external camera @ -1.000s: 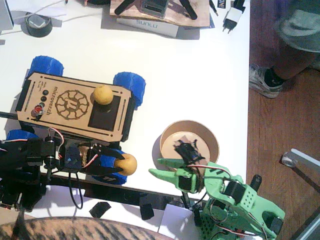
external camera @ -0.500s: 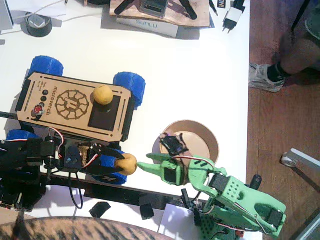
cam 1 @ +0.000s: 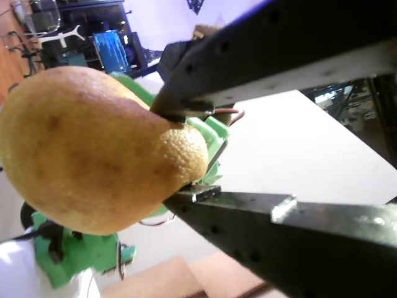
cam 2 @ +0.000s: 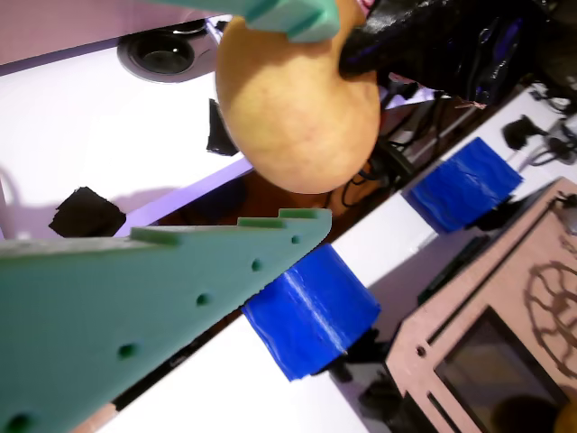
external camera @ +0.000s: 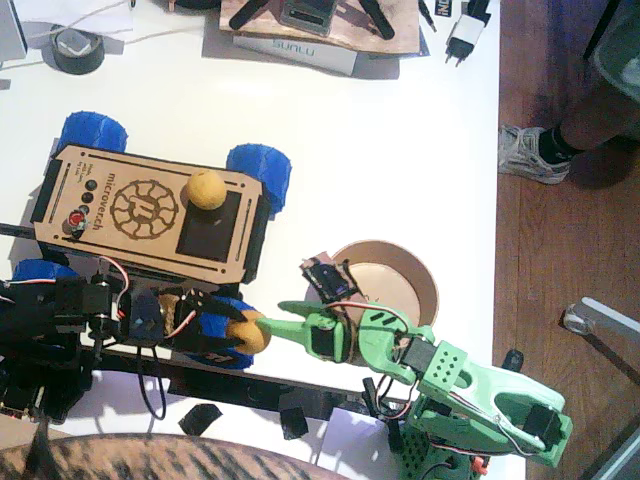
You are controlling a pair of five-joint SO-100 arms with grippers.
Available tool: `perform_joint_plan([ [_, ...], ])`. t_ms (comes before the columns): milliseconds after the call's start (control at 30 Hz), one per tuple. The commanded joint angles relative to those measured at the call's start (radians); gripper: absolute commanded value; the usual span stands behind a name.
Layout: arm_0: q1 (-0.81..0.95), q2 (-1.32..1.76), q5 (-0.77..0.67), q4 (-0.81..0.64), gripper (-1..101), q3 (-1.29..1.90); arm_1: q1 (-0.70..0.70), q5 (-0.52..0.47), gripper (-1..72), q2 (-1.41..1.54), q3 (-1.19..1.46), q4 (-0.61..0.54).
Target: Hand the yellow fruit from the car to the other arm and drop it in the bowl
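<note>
The yellow fruit [external camera: 250, 334] hangs off the car's near right corner, and my left, black gripper [external camera: 236, 334] is shut on it. In a wrist view the fruit [cam 1: 93, 149] fills the black jaws [cam 1: 173, 152], with the other arm [cam 1: 68, 257] behind it. That mint-green right gripper [external camera: 268, 325] reaches in from the right, open, one finger on each side of the fruit [cam 2: 297, 108]. Its upper finger touches the fruit; its lower finger [cam 2: 180, 280] stands just clear. The car [external camera: 140, 210] sits at left. The bowl [external camera: 430, 290] lies right of the fruit, partly under the green arm.
A second yellow fruit [external camera: 205, 189] rests on the car's deck by the black panel. A blue wheel [cam 2: 311, 311] sits right below the fruit. Black scraps [external camera: 200, 418] lie at the table's front edge. A person's shoe [external camera: 525, 155] shows on the floor at right.
The green arm has swung left from over the bowl until its jaws flank the fruit. The black gripper has held the fruit almost still.
</note>
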Motion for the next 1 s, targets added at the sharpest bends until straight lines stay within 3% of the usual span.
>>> perform_joint_plan([
  [0, -0.009, 0.009, -0.012, -0.038, 0, -0.023, -0.040, 0.028, 20.5, -0.012, -0.048, -0.029],
  [100, -0.009, 0.006, -0.012, -0.038, 0, -0.023, -0.043, 0.048, 22.2, -0.015, -0.052, -0.032],
  [167, -0.009, 0.005, -0.012, -0.038, 0, -0.023, -0.041, 0.176, 26.9, -0.029, -0.052, -0.066],
  [367, -0.009, 0.003, -0.012, -0.038, 0, -0.023, -0.018, 0.143, 26.8, -0.034, -0.052, -0.089],
  [967, -0.008, -0.002, -0.012, -0.038, 0, -0.023, 0.020, 0.178, 26.4, -0.140, -0.057, -0.103],
])
